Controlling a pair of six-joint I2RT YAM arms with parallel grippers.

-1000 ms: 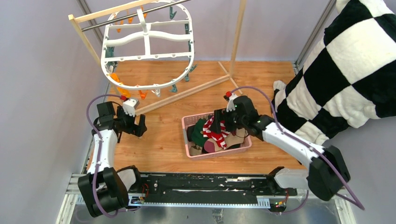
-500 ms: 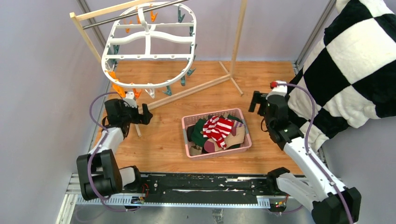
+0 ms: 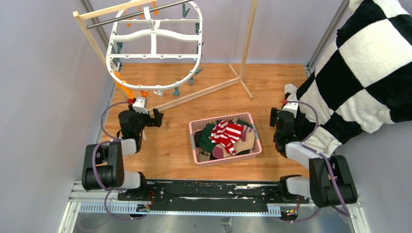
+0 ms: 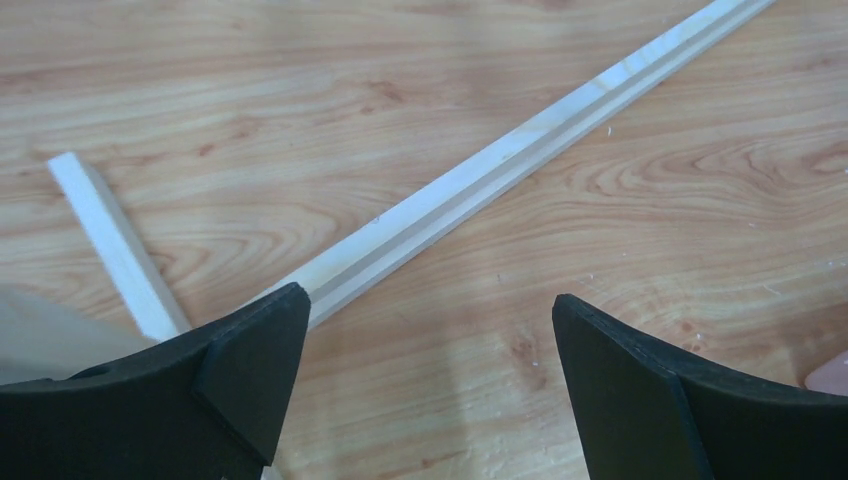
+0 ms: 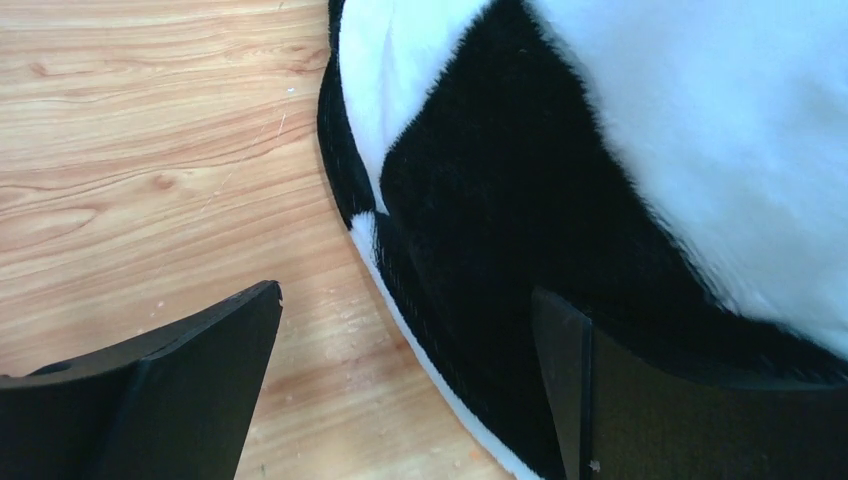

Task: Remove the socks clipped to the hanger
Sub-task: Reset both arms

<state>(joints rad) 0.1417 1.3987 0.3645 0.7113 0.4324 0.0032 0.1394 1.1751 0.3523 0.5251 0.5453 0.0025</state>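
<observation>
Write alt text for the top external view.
A pink slotted plastic basket piled with mixed socks sits between the robot's left arm and right arm. A white plastic oval hanger, its clips bare, hangs from a wooden rack behind.

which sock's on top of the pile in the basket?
The red-and-white striped sock, across the middle of the pink basket; the dark green sock, tan sock and maroon sock lie lower around it.

Table (image 3: 170, 145): wood, visible grain, smooth satin finish. Rack (image 3: 194, 95): pale bare wood, matt; its rod (image 3: 102, 23) is grey metal with a slight sheen. Hanger (image 3: 153, 41): white plastic, smooth, glossy. Basket (image 3: 193, 138): pink plastic, smooth. Socks (image 3: 226, 136): soft knitted cloth, matt. Checkered cloth (image 3: 369, 58): thick plush, fuzzy pile.
</observation>
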